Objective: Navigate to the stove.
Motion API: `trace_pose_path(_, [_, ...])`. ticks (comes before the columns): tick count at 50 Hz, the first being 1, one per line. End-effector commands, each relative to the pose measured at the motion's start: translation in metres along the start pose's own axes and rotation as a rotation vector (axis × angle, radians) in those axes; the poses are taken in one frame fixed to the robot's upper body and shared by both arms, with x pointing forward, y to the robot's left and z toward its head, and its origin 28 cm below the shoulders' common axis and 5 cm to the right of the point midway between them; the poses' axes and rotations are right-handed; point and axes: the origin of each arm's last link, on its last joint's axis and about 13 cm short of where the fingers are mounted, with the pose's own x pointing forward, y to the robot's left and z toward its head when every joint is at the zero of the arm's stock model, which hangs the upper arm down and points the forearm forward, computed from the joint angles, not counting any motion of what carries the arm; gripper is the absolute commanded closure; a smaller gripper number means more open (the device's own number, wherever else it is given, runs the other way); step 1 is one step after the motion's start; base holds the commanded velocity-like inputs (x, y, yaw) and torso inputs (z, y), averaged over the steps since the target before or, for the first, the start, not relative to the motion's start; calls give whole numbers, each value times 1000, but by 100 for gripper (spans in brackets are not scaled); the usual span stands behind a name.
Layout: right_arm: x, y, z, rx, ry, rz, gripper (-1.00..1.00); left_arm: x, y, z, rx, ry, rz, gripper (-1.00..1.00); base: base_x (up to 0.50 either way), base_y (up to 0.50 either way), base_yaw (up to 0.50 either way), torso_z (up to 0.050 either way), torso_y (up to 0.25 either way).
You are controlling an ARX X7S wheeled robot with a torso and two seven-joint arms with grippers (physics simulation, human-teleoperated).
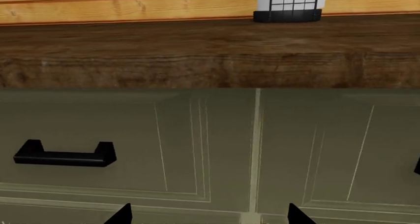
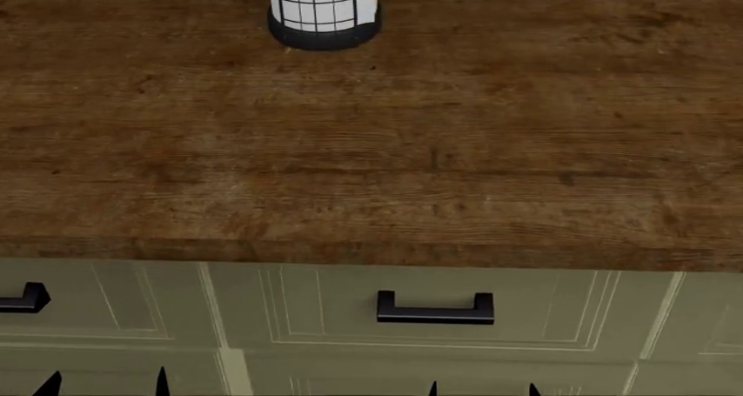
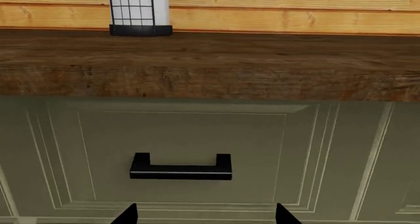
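Ahead of you: brown wood counter [image 2: 384, 152], green drawers [image 2: 441, 344] below, white cylinder with black grid [image 2: 323, 11] at back. Stove nowhere in view; you face wrong stretch. Drive base sideways along counter, keep clearance, scan for black grates. Left gripper [image 1: 208, 218], right gripper [image 3: 205, 215]: tips spread apart, nothing held. Wrist views add pale plank wall [image 3: 295, 10]; head view lacks it.

Black, pointed fingertips [image 3: 128, 214]; nothing more
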Motion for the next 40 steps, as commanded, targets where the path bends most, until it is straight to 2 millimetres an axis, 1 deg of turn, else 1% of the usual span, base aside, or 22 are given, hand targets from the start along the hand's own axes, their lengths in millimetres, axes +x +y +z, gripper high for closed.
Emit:
trace_pose_path(1, [0, 0, 1, 6, 2, 0, -100, -3, -1, 1, -4, -32, -26, -100, 0, -500, 0, 0, 0])
trace_pose_path(40, [0, 0, 0, 9, 4, 1, -100, -3, -1, 0, -4, -31, -26, -100, -4, -500, 0, 0, 0])
